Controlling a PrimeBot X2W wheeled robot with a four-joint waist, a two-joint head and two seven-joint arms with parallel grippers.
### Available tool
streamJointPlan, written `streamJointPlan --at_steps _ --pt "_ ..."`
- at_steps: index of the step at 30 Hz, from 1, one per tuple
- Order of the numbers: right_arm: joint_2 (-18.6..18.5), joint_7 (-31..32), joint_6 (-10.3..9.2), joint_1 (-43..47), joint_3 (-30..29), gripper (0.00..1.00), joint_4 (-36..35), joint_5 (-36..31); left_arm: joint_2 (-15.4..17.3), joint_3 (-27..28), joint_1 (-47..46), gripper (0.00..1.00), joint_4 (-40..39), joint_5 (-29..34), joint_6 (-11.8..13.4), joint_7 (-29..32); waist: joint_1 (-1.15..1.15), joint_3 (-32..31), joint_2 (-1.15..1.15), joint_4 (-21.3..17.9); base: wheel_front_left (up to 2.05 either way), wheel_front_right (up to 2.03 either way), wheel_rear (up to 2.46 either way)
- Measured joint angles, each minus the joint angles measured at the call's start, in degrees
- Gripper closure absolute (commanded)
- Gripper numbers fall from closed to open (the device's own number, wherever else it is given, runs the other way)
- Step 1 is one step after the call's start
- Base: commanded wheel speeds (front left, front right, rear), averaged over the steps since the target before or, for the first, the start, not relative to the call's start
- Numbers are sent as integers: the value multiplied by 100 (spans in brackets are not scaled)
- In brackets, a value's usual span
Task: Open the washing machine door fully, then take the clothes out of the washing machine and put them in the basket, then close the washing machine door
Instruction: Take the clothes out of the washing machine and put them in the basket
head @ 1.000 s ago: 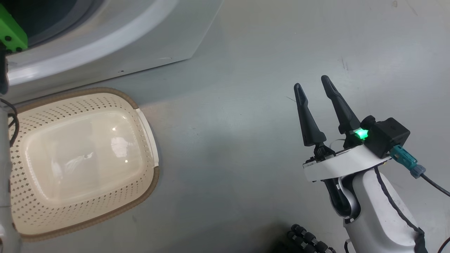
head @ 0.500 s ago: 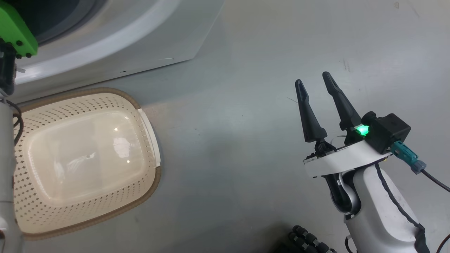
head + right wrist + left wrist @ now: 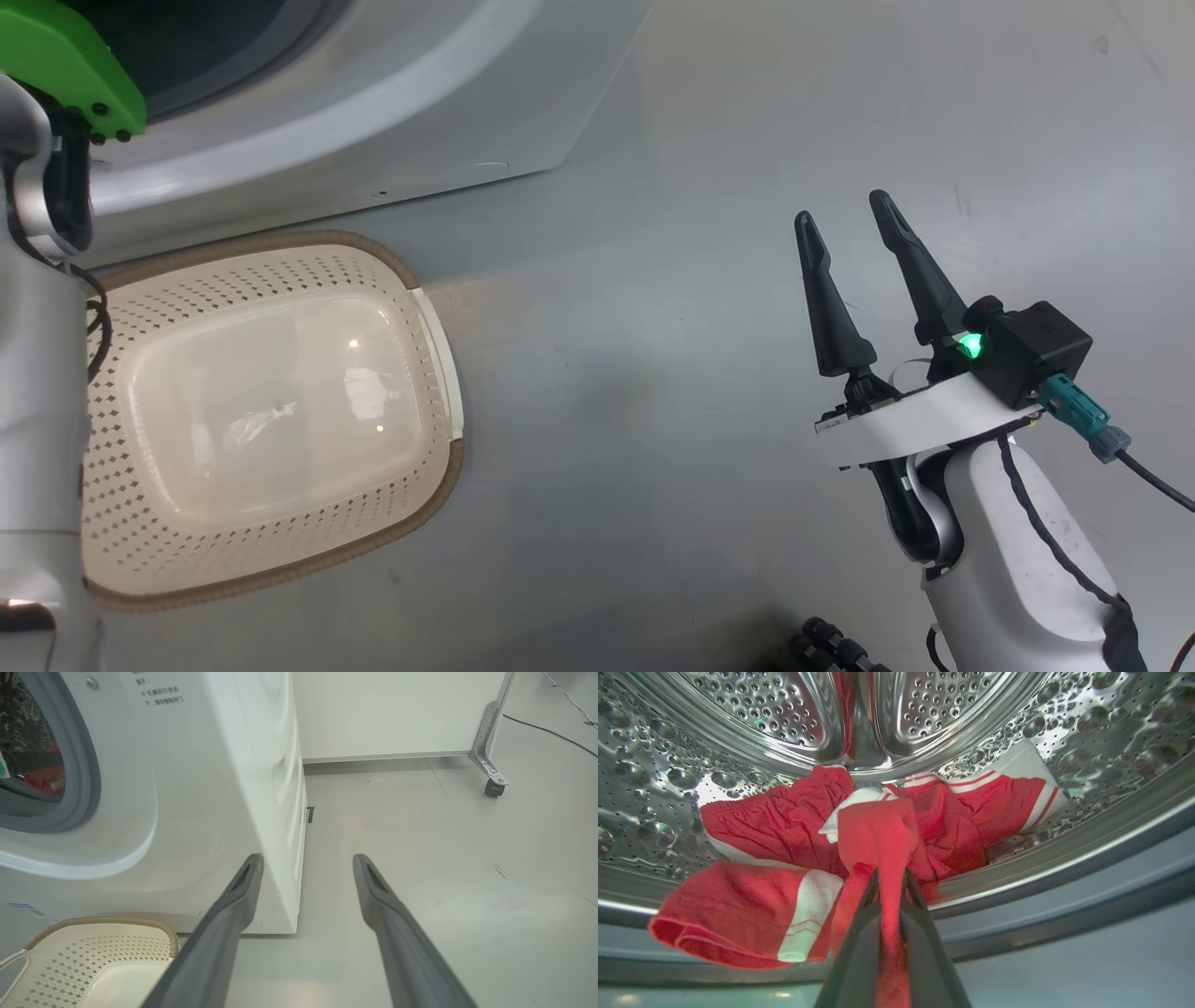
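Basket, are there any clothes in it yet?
No, the basket has its whole glossy cream bottom bare.

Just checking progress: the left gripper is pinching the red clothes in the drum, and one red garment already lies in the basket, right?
No. The basket holds no clothes, as the head view shows. The left gripper does pinch the red clothes in the drum.

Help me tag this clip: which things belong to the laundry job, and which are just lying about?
Job: red clothes, washing machine, basket, left pincer gripping them.
Lying about: castor-wheeled metal leg, black floor cable, idle open right pincer.
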Motion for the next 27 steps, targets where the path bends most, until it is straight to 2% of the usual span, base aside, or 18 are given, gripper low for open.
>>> streamJointPlan --at_steps 20,27 --pt "-4 0 43 181 -201 0 270 -508 -464 -66 900 100 -376 16 -92 -1729 0 -721 0 551 0 0 0" --pt "-5 0 66 382 -234 0 380 -554 -563 -90 1215 100 -582 56 -92 -2040 0 -1066 0 709 0 0 0"
